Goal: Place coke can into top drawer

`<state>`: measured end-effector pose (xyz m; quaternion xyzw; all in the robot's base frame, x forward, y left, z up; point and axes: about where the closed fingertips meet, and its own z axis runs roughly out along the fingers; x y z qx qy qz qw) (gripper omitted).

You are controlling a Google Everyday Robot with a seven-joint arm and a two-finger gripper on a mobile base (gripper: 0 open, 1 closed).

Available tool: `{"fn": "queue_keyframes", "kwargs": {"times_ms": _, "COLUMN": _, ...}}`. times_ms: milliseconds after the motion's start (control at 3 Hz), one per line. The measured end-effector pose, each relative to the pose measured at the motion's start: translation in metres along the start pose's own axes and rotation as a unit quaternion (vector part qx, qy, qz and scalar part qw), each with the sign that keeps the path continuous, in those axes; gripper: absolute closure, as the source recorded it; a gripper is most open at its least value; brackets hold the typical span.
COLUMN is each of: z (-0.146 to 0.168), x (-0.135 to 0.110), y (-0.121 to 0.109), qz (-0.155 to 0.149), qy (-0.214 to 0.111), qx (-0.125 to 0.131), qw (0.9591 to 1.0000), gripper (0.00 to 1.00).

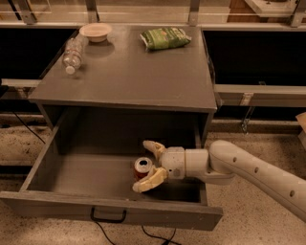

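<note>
A grey wooden cabinet [143, 76] stands on a pale, speckled floor [38, 235], with a black cable [101, 232] trailing out beneath it (the gripper [142, 166] sits low inside the cabinet's pulled-out top drawer [110, 210]). Behind it, pale horizontal rails [260, 90] run across dark recesses. Metal uprights [193, 10] rise along the back in warm, dim light.

We judge this a robot test lab: a bare grey cabinet [129, 72] stands on a speckled floor [267, 143], with loose cables [100, 230] and metal rails [260, 91] behind. The gripper [141, 166] sits inside the open drawer [79, 172], fingers spread.
</note>
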<state>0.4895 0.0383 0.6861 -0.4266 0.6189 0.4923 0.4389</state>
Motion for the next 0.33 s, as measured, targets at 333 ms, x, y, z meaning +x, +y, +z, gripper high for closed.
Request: {"fn": "queue_keyframes", "kwargs": {"times_ms": 333, "z": 0.0000, "x": 0.0000, "y": 0.0000, "qz": 0.000, "qy": 0.000, "qx": 0.000, "qw": 1.0000, "gripper": 0.00}}
